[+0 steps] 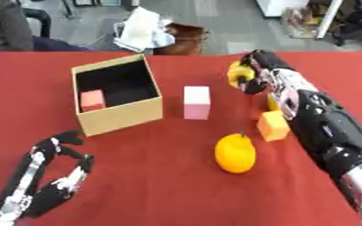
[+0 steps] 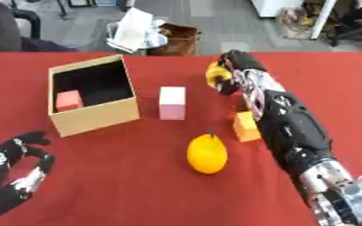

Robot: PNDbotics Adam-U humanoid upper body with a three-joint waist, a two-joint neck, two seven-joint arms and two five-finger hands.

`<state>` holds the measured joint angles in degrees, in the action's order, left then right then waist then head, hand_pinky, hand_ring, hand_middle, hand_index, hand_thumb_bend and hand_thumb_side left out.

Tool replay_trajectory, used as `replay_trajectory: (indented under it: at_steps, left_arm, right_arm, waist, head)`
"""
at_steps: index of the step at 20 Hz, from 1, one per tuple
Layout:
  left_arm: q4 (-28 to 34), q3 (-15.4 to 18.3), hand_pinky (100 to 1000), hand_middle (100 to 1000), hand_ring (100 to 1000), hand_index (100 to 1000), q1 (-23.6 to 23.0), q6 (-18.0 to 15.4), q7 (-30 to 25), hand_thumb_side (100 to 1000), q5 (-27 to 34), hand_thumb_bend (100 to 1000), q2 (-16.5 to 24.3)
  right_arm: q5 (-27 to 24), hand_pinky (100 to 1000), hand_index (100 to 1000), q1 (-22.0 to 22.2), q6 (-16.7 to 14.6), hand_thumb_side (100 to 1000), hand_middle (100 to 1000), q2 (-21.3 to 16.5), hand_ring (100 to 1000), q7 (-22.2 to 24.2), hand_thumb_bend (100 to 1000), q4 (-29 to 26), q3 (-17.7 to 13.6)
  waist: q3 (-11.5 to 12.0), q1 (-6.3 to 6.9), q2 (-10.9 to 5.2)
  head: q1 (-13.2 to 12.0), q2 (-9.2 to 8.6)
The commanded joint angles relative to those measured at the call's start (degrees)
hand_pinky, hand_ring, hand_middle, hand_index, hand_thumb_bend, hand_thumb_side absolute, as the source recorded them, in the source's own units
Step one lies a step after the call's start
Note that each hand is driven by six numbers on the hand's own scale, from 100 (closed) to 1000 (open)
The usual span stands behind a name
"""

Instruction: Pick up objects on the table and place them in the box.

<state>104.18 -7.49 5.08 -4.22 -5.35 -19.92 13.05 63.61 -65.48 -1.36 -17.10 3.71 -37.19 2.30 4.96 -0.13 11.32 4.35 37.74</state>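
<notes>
An open cardboard box stands at the left of the red table with a red cube inside. My right hand reaches to the far middle of the table, its fingers curled round a yellow object that it mostly hides. A pink-white block stands upright beside the box. An orange cube lies against my right forearm. An orange fruit sits nearer the front. My left hand rests at the lower left, fingers relaxed and holding nothing.
The red table fills the view. Beyond its far edge stand a chair with white cloth or papers and a brown bag. A person's dark sleeve shows at the top left.
</notes>
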Motion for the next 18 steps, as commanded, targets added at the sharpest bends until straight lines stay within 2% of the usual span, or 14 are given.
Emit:
replay_trajectory:
  at_steps: [1,6,12,18]
  left_arm:
    - [1.1,0.2,784,676,607,855,0.5,0.0,-0.1,601,0.3,364,0.8]
    - [1.1,0.0,784,676,608,855,0.6,-0.1,-0.3,601,0.3,364,0.8]
    - [0.9,-0.6,785,677,608,855,0.7,-0.3,-1.0,602,0.5,363,0.8]
    - [0.9,-1.2,785,677,609,855,1.1,-0.7,-1.8,603,0.6,361,0.8]
  right_arm:
    - [-2.2,623,401,-2.9,-0.9,100,308,-2.3,480,0.0,100,-4.7,0.5]
    - [-4.1,627,414,-4.9,-2.6,100,319,-0.5,484,1.5,100,-8.6,2.5]
    - [-6.0,655,435,-5.5,-7.1,100,338,5.0,505,5.9,100,-13.5,7.5]
    - [-5.9,668,477,-4.3,-9.3,100,373,11.7,530,9.3,100,-13.7,9.8]
  waist:
    - [0.0,0.89,-0.81]
    - [0.1,0.96,-0.96]
    - [1.1,0.87,-1.08]
    - [2.5,0.57,-1.23]
  head:
    - [-0.5,-0.65]
    - [-1.8,-0.72]
    - [-0.5,-0.78]
    - [1.0,-0.84]
